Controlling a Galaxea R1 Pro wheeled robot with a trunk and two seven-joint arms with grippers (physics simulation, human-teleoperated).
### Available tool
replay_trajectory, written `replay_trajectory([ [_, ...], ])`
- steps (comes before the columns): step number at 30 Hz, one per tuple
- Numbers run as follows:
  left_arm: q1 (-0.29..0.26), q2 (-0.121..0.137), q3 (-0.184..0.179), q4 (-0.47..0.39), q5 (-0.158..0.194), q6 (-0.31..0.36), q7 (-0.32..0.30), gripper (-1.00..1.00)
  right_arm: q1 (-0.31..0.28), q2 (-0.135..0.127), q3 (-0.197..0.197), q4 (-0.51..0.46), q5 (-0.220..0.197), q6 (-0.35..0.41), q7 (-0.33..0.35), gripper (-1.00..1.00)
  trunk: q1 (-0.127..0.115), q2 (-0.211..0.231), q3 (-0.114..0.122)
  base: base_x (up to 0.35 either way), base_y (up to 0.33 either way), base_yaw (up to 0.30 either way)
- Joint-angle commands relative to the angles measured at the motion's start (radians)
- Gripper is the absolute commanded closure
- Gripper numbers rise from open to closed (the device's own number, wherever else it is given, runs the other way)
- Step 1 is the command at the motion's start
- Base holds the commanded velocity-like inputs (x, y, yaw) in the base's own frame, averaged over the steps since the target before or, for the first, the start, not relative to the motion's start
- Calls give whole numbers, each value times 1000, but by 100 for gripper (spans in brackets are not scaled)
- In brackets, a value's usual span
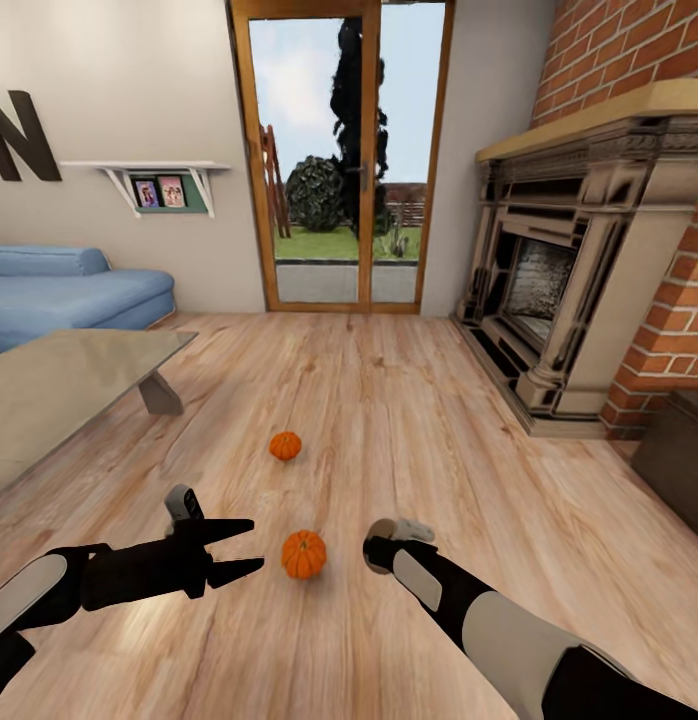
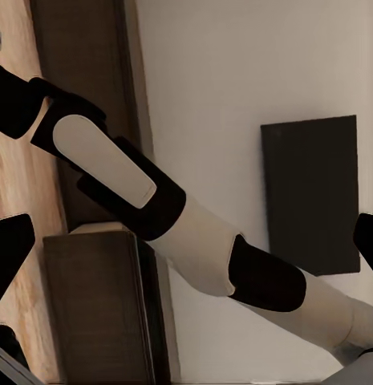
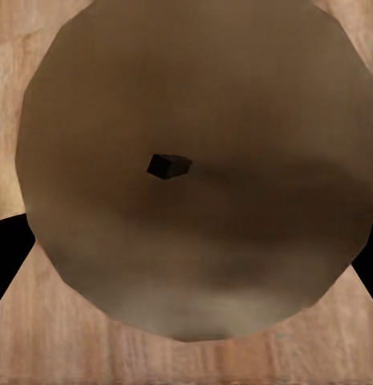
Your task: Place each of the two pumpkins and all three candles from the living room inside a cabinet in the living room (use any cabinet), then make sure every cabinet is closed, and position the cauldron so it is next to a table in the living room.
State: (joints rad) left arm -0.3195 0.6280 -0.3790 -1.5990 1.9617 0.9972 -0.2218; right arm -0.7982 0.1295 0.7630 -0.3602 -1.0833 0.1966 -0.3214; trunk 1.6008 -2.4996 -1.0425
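A large dark letter N (image 1: 17, 135) on the far-left wall is the only writing that can be read; beside it a white shelf (image 1: 149, 170) carries small framed photos.

The left hand (image 1: 251, 546) is held well above the floor (image 1: 409, 420) with its 2 dark fingers spread wide, holding nothing, the tips pointing level to the right, with the near pumpkin (image 1: 303, 553) on the floor well below them. The right hand (image 1: 391, 540) points down at the floor just right of that pumpkin. Its wrist view looks straight down on a candle (image 3: 194, 172), a pale round top with a small dark wick, with the dark fingers at either side of it; whether they grip it cannot be told.

The second pumpkin (image 1: 285, 445) sits farther out on the bare floor, well apart from the first. The glass counter (image 1: 59, 385) stands at the left, its corner near the far pumpkin, with the blue sofa (image 1: 69, 295) behind it. The fireplace (image 1: 574, 270) fills the right side and a dark cabinet (image 1: 679, 460) edge sits at the near right. Open floor runs between them to the glass door (image 1: 344, 160).
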Motion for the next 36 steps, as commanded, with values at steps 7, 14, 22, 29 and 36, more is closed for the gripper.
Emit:
replay_trajectory([
  [7,-1,1,1,1,-7,0,-10,-100,-1,-1,7,-2,-4,2,-7,100,-28,49,10,-226,0,0],
  [14,-1,1,2,1,-7,0,-11,-100,-1,-2,7,-2,-4,1,-7,100,-54,98,20,-20,0,0],
  [22,-1,2,3,1,-6,0,-11,-100,-1,-2,6,-2,-4,1,-7,100,-62,112,13,-7,1,0],
  [29,-1,2,3,1,-6,0,-11,-100,-1,-2,6,-2,-4,1,-7,100,-62,112,1,-263,90,0],
  [36,-1,2,3,1,-6,0,-11,-100,-1,-2,6,-2,-4,0,-7,100,-62,112,-6,-313,119,0],
])
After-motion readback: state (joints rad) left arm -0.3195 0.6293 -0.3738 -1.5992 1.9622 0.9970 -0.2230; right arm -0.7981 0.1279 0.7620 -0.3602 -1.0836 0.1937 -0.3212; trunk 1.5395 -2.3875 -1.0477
